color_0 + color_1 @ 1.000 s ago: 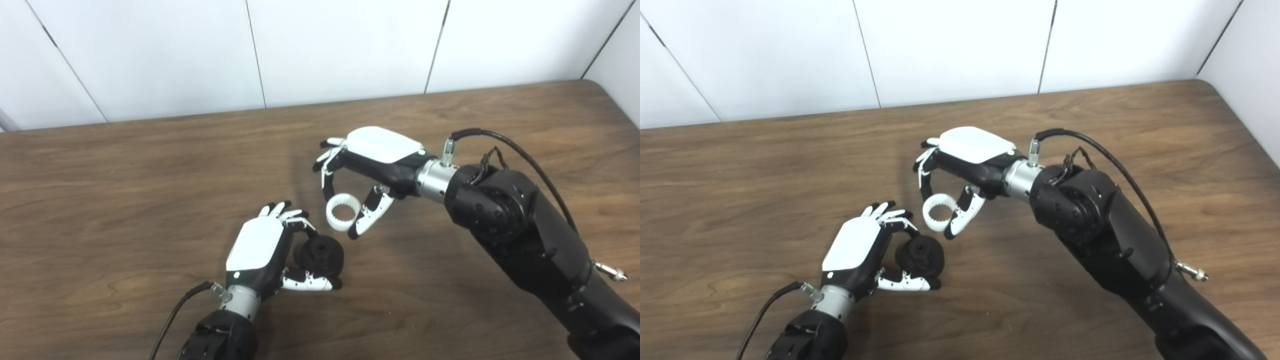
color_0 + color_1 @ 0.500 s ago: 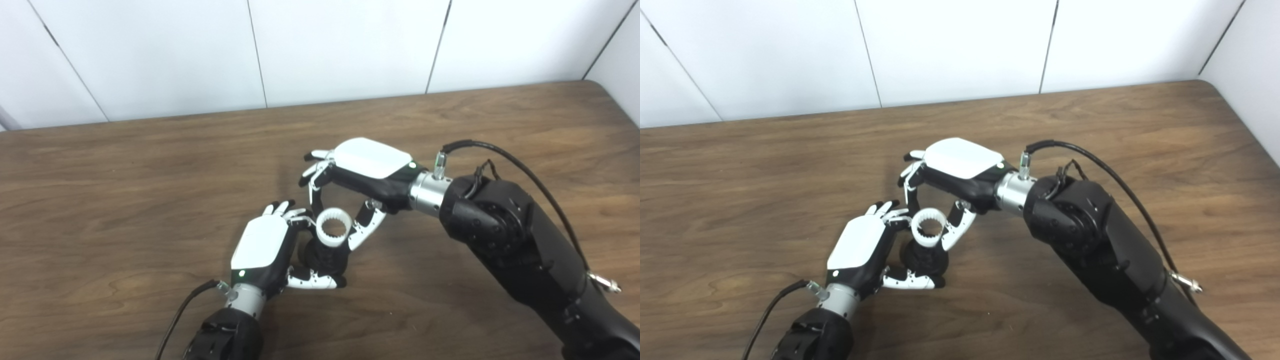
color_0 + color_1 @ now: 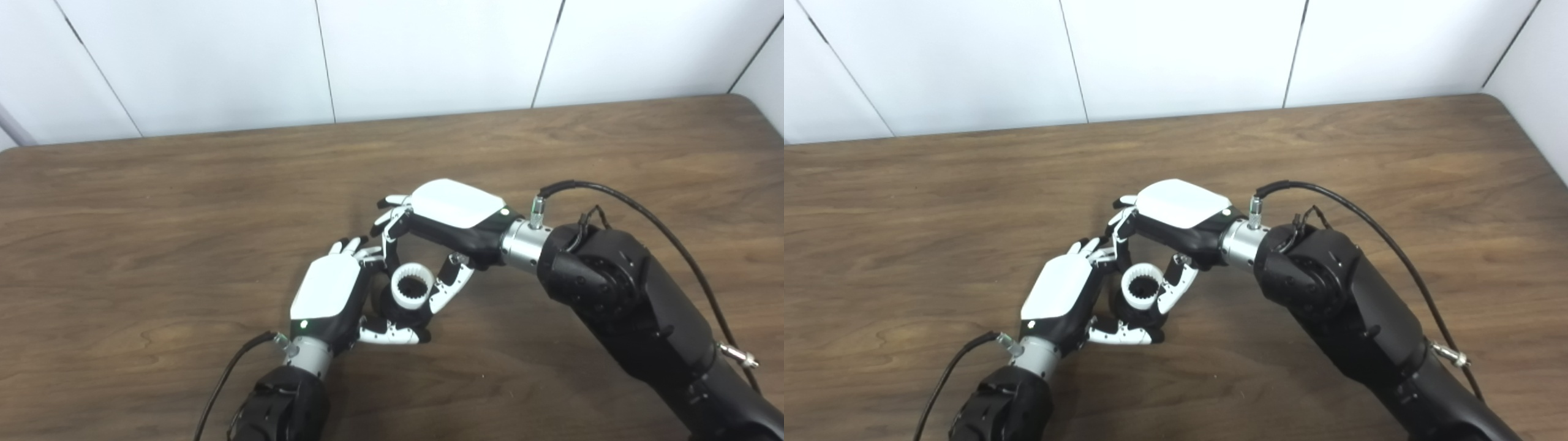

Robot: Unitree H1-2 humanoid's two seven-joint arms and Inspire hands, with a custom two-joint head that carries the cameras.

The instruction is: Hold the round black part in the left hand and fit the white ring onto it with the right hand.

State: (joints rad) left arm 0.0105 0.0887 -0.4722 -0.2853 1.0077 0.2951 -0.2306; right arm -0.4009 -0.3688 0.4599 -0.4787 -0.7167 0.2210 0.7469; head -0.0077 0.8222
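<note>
Gripping the mostly hidden round black part (image 3: 398, 311), left hand (image 3: 331, 294), right hand (image 3: 450, 217) pinching white ring (image 3: 412, 293) atop it, seating unclear.

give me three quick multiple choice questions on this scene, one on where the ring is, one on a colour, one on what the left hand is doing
1. Where is the white ring?
A. lying flat on the table
B. over the round black part, between the right hand's fingers
C. at the table's far edge

2. What colour is the table?
A. brown wood
B. white
C. green

3. What state is the left hand in?
A. open, holding nothing
B. shut on the round black part
C. out of view

Answers: 1 B, the right hand pinches the ring directly above the round black part. 2 A, wood grain shows all over it. 3 B, its fingers and thumb wrap the part.
</note>
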